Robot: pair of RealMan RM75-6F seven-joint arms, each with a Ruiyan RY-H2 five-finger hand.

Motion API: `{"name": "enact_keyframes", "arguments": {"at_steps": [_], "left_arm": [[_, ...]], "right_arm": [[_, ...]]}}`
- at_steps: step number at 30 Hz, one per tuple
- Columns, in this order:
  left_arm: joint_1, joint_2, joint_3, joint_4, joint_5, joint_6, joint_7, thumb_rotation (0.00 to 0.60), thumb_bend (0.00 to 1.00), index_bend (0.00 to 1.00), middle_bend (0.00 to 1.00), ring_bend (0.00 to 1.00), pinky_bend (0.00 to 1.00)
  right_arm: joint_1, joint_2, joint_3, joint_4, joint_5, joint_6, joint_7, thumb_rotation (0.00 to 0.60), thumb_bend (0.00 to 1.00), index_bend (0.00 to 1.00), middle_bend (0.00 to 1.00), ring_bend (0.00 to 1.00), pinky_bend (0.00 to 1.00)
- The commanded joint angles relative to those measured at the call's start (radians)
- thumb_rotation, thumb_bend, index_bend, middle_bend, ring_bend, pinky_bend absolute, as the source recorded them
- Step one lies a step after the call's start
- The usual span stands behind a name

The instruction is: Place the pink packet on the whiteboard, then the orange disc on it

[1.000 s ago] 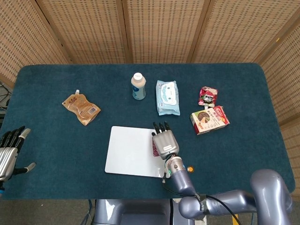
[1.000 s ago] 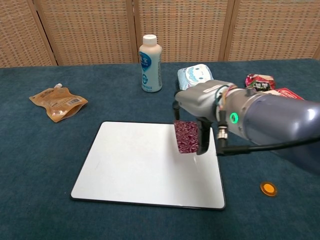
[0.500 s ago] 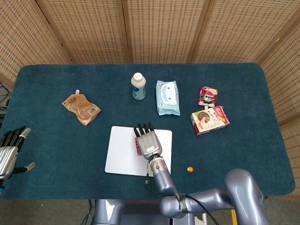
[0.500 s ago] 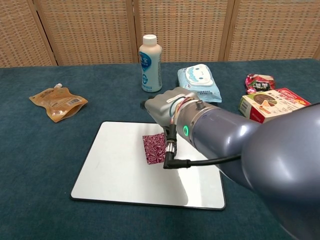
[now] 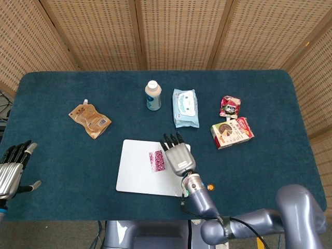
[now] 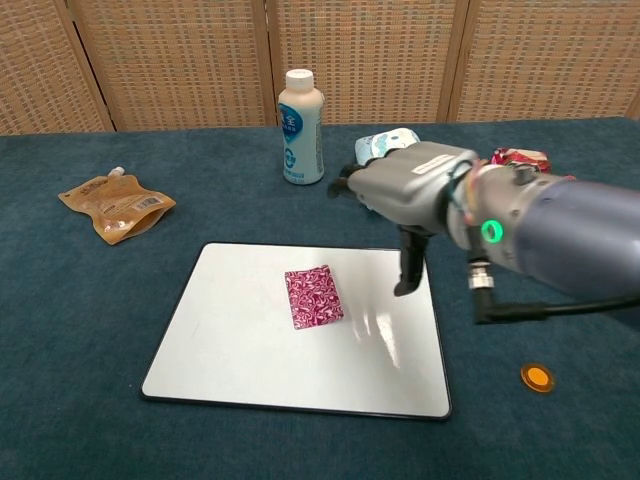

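The pink packet (image 5: pixel 156 160) (image 6: pixel 313 296) lies flat on the whiteboard (image 5: pixel 136 168) (image 6: pixel 250 340), near its middle, with nothing touching it. My right hand (image 5: pixel 178 154) (image 6: pixel 410 195) hovers above the board's right part, just right of the packet, open and holding nothing. The small orange disc (image 5: pixel 210 186) (image 6: pixel 537 377) rests on the blue cloth to the right of the board's near corner. My left hand (image 5: pixel 11 168) sits at the table's left edge in the head view, open and holding nothing.
A white bottle (image 5: pixel 152 95) (image 6: pixel 301 126) and a light blue wipes pack (image 5: pixel 185 107) stand behind the board. A brown pouch (image 5: pixel 90 120) (image 6: pixel 116 206) lies at the left; a red snack bag (image 5: pixel 229 106) and a red box (image 5: pixel 232 132) at the right.
My right hand carried the pink packet left over the whiteboard, let it go there, and has drawn back to the right and up. The packet now lies flat on the board.
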Motion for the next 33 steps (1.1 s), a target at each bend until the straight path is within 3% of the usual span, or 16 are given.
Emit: {"name": "enact_keyframes", "arguments": {"at_steps": [1, 8, 16, 22, 33], "left_arm": [[0.0, -0.002, 0.001, -0.003, 0.006, 0.003, 0.006, 0.6, 0.0, 0.0, 0.0, 0.0, 0.0], [-0.001, -0.01, 0.001, -0.009, 0.008, 0.009, 0.031, 0.6, 0.0, 0.0, 0.0, 0.0, 0.0], [-0.005, -0.022, 0.003, -0.017, 0.002, 0.007, 0.069, 0.6, 0.0, 0.0, 0.0, 0.0, 0.0], [-0.004, -0.027, 0.004, -0.021, 0.002, 0.011, 0.085, 0.6, 0.0, 0.0, 0.0, 0.0, 0.0], [-0.003, -0.031, 0.005, -0.02, -0.002, 0.012, 0.092, 0.6, 0.0, 0.0, 0.0, 0.0, 0.0]], "right_arm": [[-0.1, 0.167, -0.141, -0.061, -0.184, -0.071, 0.149, 0.6, 0.0, 0.17, 0.0, 0.0, 0.0], [-0.226, 0.329, -0.316, 0.066, -0.558, -0.143, 0.467, 0.6, 0.1, 0.29, 0.0, 0.0, 0.0], [-0.338, 0.387, -0.452, 0.273, -0.889, -0.107, 0.776, 0.6, 0.21, 0.39, 0.0, 0.0, 0.0], [-0.389, 0.369, -0.455, 0.345, -0.964, -0.087, 0.853, 0.6, 0.26, 0.41, 0.0, 0.0, 0.0], [-0.425, 0.316, -0.424, 0.405, -1.013, -0.115, 0.854, 0.6, 0.26, 0.41, 0.0, 0.0, 0.0]]}}
